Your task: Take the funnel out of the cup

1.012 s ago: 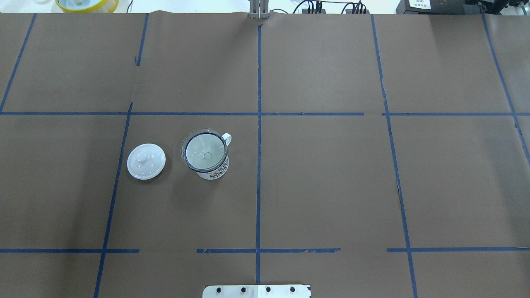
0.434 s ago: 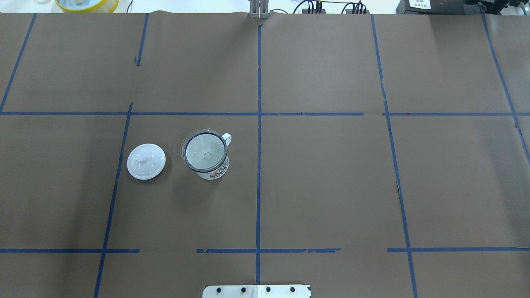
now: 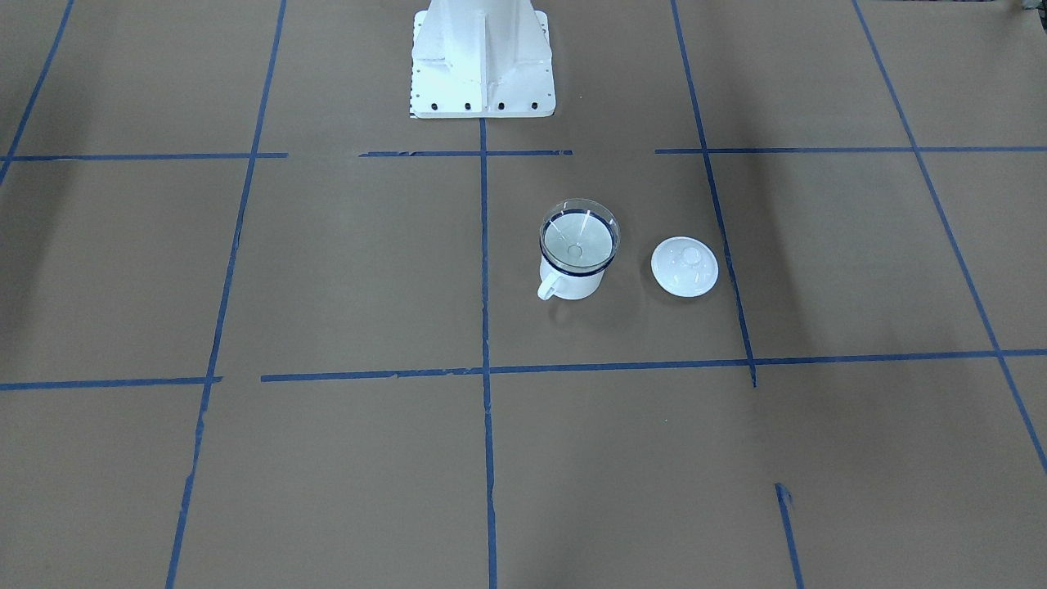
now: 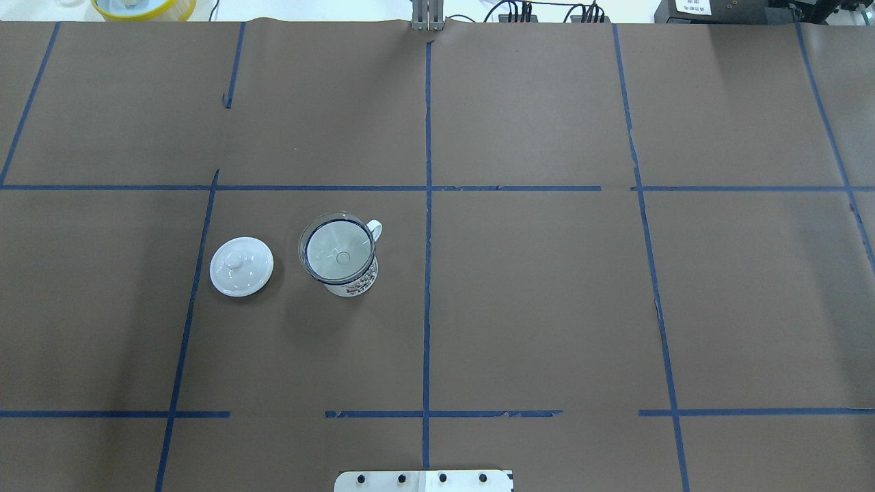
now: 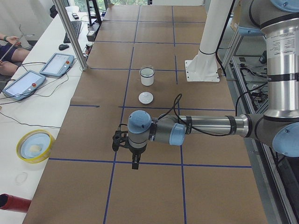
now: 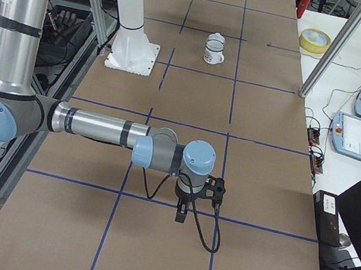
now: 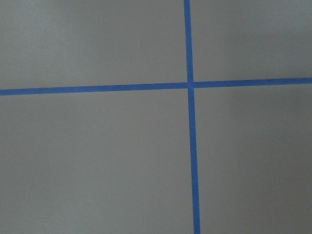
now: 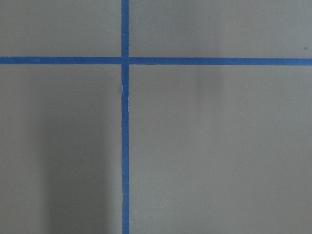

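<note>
The white cup with a dark blue rim stands upright left of the table's middle; it also shows in the front view. The clear funnel sits in its mouth, cone up, spout hidden inside, and also shows in the front view. My left gripper shows only in the left side view, well away from the cup near the table's end, pointing down. My right gripper shows only in the right side view, at the opposite end. I cannot tell whether either is open or shut.
A round white lid with a knob lies just left of the cup. A yellow-rimmed bowl sits beyond the far edge. The white robot base stands at the near edge. Tablets lie on the operators' side.
</note>
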{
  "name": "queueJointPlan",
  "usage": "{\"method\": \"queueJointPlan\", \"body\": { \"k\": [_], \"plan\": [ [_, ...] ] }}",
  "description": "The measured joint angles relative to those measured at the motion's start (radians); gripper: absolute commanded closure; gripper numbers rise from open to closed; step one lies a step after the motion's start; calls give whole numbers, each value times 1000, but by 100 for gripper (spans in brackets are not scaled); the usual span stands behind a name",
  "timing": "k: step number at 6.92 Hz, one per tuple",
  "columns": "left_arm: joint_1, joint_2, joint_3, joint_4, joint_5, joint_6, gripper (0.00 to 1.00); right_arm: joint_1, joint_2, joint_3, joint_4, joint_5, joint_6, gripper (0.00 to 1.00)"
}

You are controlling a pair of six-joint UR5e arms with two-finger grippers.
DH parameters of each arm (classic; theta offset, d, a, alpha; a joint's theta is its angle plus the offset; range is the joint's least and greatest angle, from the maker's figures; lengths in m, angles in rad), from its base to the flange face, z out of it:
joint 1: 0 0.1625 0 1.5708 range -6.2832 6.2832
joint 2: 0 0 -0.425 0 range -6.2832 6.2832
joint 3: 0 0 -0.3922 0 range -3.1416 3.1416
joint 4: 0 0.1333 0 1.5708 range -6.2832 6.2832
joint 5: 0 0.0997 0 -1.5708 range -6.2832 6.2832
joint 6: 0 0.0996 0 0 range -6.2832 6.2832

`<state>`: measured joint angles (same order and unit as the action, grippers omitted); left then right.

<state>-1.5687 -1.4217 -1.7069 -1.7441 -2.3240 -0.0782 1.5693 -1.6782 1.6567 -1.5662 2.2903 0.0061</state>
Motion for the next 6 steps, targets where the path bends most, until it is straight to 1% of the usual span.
{"method": "queueJointPlan", "body": {
  "k": [4,6],
  "plan": [
    [-1,-8,3,1,1,0,0,0,0,0,0,0,0,0],
    [-1,-17,-12,4,2,-2,0,0,0,0,0,0,0,0]
  ]
}}
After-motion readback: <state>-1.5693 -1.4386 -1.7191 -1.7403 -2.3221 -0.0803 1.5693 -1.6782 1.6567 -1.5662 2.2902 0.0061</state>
